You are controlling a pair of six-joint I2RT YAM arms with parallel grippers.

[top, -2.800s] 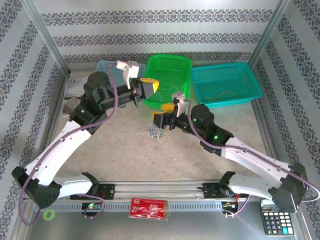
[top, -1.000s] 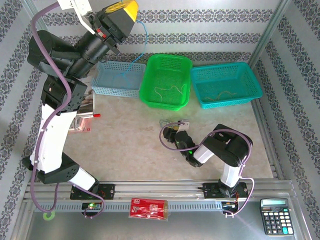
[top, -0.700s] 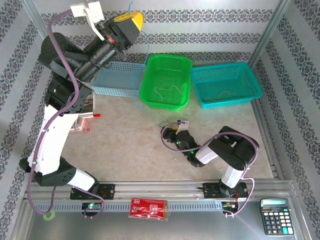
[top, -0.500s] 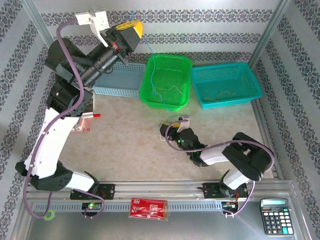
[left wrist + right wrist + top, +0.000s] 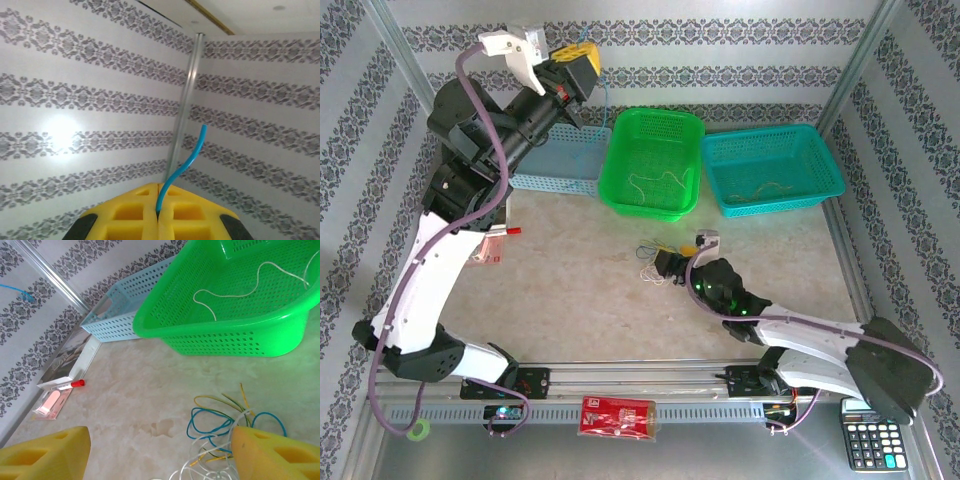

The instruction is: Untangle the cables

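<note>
A small clump of cables (image 5: 654,254) lies on the table in front of the green basket (image 5: 620,200). In the right wrist view its blue loop (image 5: 214,423), yellow-green strands (image 5: 220,400) and white strands (image 5: 212,460) lie by the right fingertip. My right gripper (image 5: 670,264) (image 5: 160,455) is low over the table, open, holding nothing, with the clump at its right finger (image 5: 275,455). My left gripper (image 5: 576,58) (image 5: 159,187) is raised high at the back left, shut on a blue cable (image 5: 185,160) whose tail (image 5: 603,100) hangs toward the pale blue basket (image 5: 560,165).
A pale cable (image 5: 240,292) lies in the green basket (image 5: 225,325). The teal basket (image 5: 820,195) holds a tan cable (image 5: 768,188). A booklet and red-capped pen (image 5: 500,232) lie at the left. A calculator (image 5: 868,432) and a red pack (image 5: 618,415) sit by the front rail.
My right arm has stretched out low and its jaws are still open beside the clump. My left gripper has risen with the blue cable.
</note>
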